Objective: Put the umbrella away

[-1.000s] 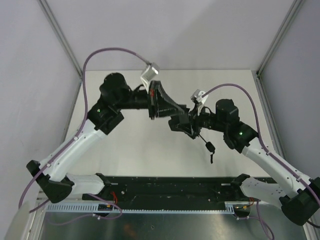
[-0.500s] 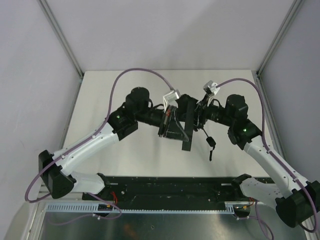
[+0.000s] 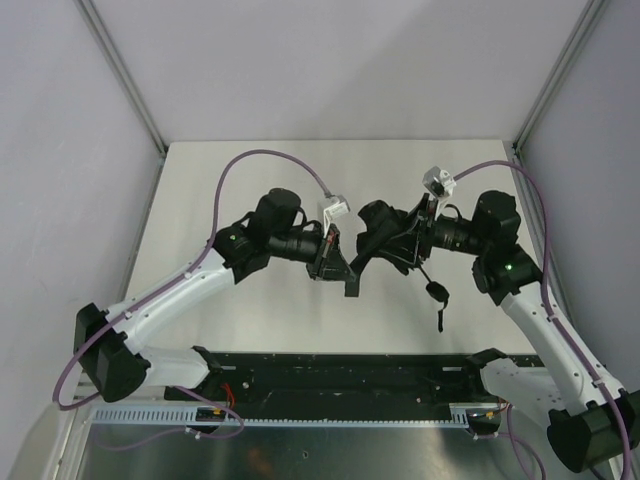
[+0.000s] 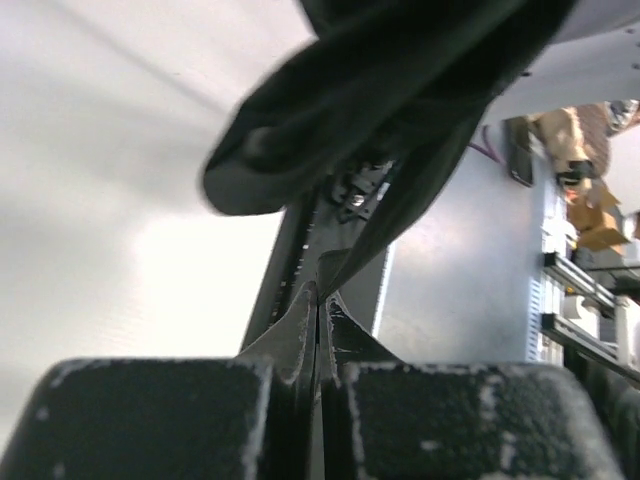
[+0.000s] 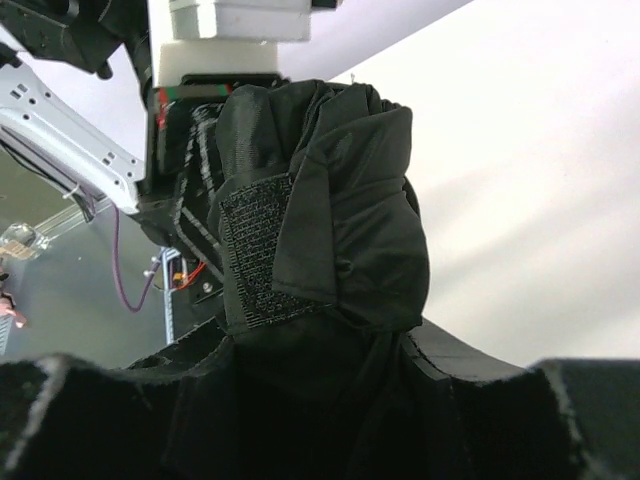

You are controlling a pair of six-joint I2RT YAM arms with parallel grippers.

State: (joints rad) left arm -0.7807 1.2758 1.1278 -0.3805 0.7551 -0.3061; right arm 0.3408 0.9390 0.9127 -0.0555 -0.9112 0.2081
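Note:
The umbrella (image 3: 377, 228) is a folded bundle of matte black fabric held above the middle of the table. My right gripper (image 3: 398, 247) is shut around its body; in the right wrist view the fabric (image 5: 340, 200) rises between the fingers, with a rough fastening patch (image 5: 255, 250) on its left side. My left gripper (image 3: 337, 267) is shut on a thin black flap of the umbrella (image 4: 385, 215), pinched at its tip between the fingertips (image 4: 300, 325). The bundle (image 4: 370, 90) looms above them. The wrist strap (image 3: 438, 297) dangles below the right gripper.
A black base rail (image 3: 340, 375) runs along the near edge between the arm mounts. Purple cables (image 3: 250, 160) loop over both arms. Grey walls with metal posts (image 3: 125, 75) close in the white table (image 3: 240, 320) on three sides.
The left gripper has moved down, with the umbrella between both grippers. The left gripper swung from the back to the umbrella's near left side. The right arm has shifted right.

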